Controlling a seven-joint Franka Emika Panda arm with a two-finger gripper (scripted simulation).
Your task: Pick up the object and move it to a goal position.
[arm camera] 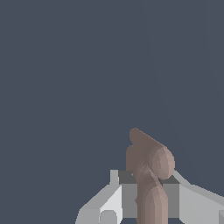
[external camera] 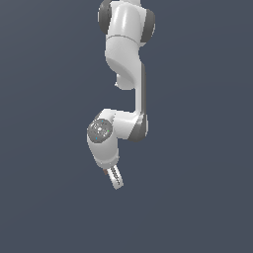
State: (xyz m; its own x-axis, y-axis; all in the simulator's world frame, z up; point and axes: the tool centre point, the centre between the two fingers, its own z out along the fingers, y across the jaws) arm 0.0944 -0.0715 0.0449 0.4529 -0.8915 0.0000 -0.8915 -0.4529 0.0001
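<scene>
My white arm hangs down the frame's centre, tilted so my pincer carries its load clear of everything. Its jaws are nipped tight on the small reddish-brown peg, low right of centre in the wrist view.

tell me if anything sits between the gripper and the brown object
Nothing visible does. In the wrist view the reddish-brown object already sits between the gripper fingers, apparently held. No goal marker shows in either view.
</scene>
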